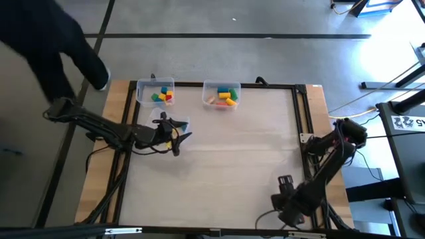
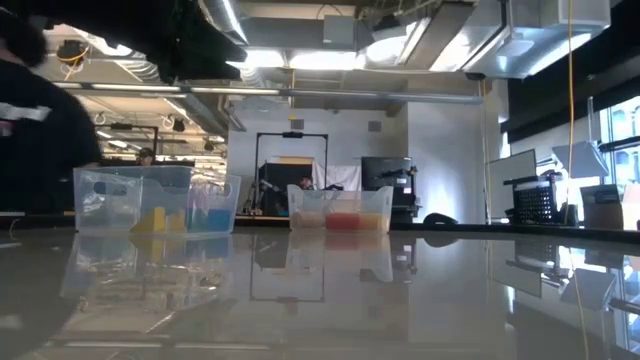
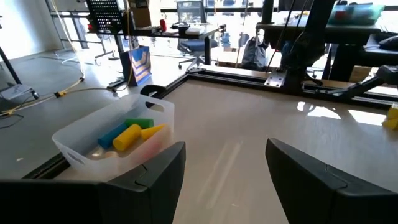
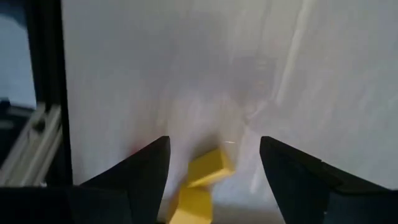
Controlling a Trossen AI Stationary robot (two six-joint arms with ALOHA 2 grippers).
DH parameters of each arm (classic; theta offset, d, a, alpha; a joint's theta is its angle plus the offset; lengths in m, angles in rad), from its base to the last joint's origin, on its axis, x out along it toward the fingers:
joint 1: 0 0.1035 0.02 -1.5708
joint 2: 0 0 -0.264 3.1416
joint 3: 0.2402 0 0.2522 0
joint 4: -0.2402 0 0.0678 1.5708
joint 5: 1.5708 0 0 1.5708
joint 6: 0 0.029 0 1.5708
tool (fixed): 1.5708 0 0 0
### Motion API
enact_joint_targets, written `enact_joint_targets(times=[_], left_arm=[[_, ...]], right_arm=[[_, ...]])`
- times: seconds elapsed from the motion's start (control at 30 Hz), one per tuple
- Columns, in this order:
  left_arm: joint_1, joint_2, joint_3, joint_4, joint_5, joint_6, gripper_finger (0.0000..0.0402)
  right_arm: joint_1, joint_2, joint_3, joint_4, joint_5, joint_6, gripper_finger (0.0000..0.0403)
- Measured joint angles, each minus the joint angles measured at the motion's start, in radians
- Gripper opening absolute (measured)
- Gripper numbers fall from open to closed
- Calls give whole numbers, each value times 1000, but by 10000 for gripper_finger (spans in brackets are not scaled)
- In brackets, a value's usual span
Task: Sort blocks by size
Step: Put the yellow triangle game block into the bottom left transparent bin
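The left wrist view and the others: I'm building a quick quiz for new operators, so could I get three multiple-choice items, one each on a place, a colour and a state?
1. Where on the table is the left gripper?
A. On its left side, close to the clear bins
B. At the near right corner
C. Beyond the far edge

2. What colour are the blocks lying just ahead of the right gripper?
A. Red
B. Yellow
C. Blue

3. How do the left gripper's jaws stand?
A. Shut on a block
B. Open, with nothing between them
C. Shut and empty

Answers:
1. A, since the high view shows it just in front of the bins on the left.
2. B, since the right wrist view shows yellow blocks between its jaws.
3. B, since the left wrist view shows bare table between the parted jaws.
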Motion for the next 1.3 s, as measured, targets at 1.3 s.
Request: enact_joint_targets(times=[1.3], left_arm=[[33,103,0,97,0,43,221]], right_arm=[[114,4,-198,156,-29,-231,253]])
